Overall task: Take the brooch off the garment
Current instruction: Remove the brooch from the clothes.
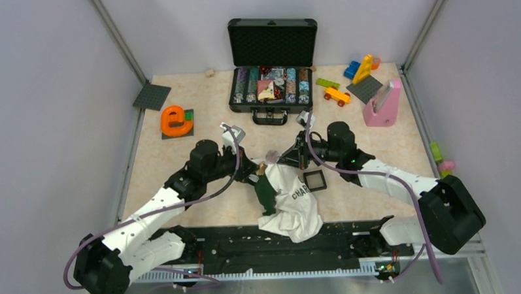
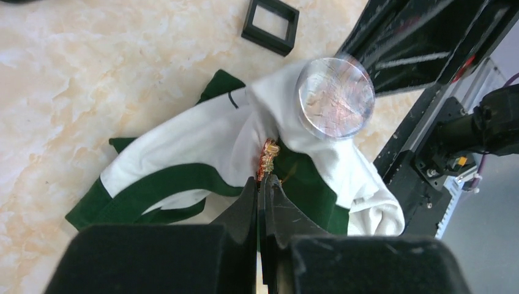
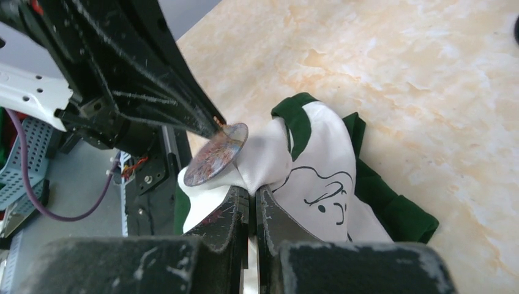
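Observation:
The white and green garment lies crumpled near the table's front edge. The brooch, a tiny orange-gold pin, sits on a raised fold where white meets green. My left gripper is shut, its tips pinching the brooch's lower end. A round, shiny disc stands up from the cloth just beyond. My right gripper is shut on a pinch of white fabric just below that disc. In the top view both grippers, left and right, meet over the garment's far end.
A small black square frame lies beside the garment. An open black case stands at the back. An orange letter "e" is at the left, with a toy car and a pink block at the right. A black rail runs along the near edge.

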`<state>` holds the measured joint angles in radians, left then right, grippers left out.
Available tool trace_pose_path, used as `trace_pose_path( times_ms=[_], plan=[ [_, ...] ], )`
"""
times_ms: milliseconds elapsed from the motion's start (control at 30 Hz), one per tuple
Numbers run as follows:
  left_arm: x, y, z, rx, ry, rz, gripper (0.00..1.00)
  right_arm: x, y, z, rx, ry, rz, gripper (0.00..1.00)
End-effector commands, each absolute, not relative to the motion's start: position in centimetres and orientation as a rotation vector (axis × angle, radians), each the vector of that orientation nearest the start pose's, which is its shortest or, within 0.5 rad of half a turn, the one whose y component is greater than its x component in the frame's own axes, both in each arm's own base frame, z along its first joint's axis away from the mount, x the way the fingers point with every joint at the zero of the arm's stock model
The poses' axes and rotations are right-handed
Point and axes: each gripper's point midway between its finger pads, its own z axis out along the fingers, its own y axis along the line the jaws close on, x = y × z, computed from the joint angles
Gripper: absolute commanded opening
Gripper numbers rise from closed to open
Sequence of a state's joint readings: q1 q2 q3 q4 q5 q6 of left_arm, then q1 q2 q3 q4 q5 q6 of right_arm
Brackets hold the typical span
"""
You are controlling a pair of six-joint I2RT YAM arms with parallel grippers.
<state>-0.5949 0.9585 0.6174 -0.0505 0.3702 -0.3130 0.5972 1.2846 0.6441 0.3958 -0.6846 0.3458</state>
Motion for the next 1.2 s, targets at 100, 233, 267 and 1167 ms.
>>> trace_pose_path(
  times_ms=[100,233,267,1167],
  plan=[
    [22.0,-23.8,16.5,0.571,2.049,-0.841,0.00,26.0,29.8,23.1,-0.678,1.668,1.211,0.00],
    [22.6,-22.7,17.2,0.484,2.047,-0.783,0.00,26.6,28.8,22.3,-0.655,1.706,1.151,0.00],
    [22.9,-22.1,17.4,0.441,2.050,-0.751,0.00,26.6,28.5,21.8,-0.649,1.723,1.136,0.00],
    [20.9,-22.8,26.8,0.318,1.830,-1.242,0.00,19.8,32.3,25.0,-0.906,1.481,1.427,0.74]
  ],
)
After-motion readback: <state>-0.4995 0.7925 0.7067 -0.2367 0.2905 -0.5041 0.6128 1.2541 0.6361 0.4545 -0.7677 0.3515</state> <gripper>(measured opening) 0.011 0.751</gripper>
